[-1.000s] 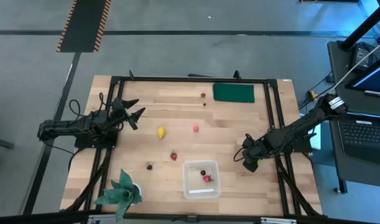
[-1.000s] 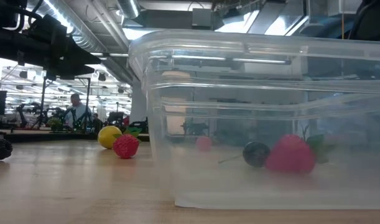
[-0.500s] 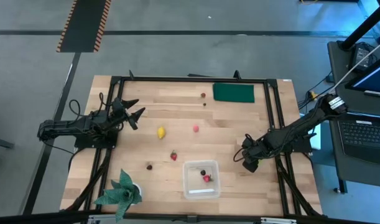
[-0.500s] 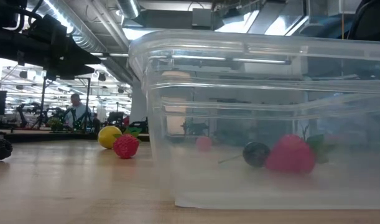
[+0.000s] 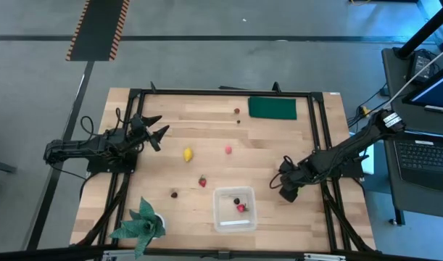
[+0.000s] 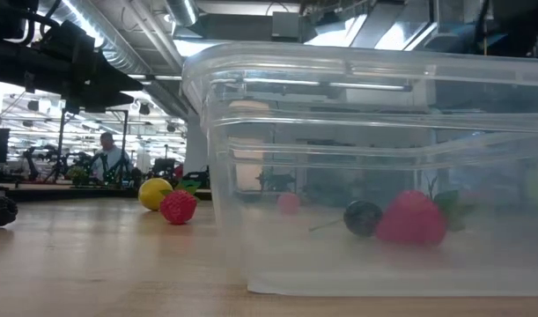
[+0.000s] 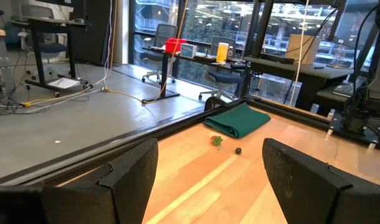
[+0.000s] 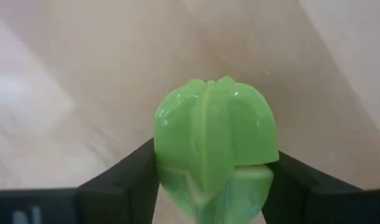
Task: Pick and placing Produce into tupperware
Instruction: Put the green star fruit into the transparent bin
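Right wrist view showed the right gripper (image 8: 211, 186) clamped on the light green fruit (image 8: 214, 140), its base hidden; left gripper (image 5: 157, 129) stood apart.

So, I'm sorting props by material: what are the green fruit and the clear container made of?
The green fruit, gripped by the right gripper, looks like glossy moulded plastic: shiny highlights and a seam. The container looks like clear, smooth plastic: see-through walls with reflections.

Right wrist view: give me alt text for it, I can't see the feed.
A light green fruit piece fills the middle of the picture, clamped between the right pincer's two dark fingers. Behind it is pale wooden table.
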You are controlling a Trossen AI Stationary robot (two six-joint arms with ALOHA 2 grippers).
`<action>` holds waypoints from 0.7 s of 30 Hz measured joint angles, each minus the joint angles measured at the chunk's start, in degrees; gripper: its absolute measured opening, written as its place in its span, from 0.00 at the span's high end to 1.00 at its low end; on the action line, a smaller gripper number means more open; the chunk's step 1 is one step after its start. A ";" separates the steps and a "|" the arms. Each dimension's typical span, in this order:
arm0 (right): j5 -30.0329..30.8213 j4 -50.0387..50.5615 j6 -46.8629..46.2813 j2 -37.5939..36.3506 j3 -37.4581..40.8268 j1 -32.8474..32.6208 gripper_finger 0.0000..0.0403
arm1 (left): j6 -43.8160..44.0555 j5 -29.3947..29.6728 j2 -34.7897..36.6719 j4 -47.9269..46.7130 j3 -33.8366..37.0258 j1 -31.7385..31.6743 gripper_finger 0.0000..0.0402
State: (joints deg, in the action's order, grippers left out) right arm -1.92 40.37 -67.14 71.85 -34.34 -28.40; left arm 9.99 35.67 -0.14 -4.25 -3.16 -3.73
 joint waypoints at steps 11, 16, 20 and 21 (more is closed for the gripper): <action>5.43 -3.45 5.07 0.00 -17.51 1.95 0.47 | -0.01 0.00 -0.01 0.01 0.00 0.00 0.30; 7.92 -10.56 13.85 1.66 -24.40 3.76 0.47 | -0.01 0.00 -0.01 0.00 0.00 0.00 0.30; 7.31 -12.59 18.89 7.44 -29.46 5.10 0.42 | -0.01 0.01 -0.02 0.02 0.00 0.02 0.30; 6.64 -12.46 20.24 9.57 -30.73 5.30 0.41 | -0.01 -0.01 0.00 0.00 0.00 0.00 0.30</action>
State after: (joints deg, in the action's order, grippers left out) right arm 4.72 27.91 -46.90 81.42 -65.06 -23.11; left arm 9.98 35.66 -0.14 -4.25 -3.16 -3.73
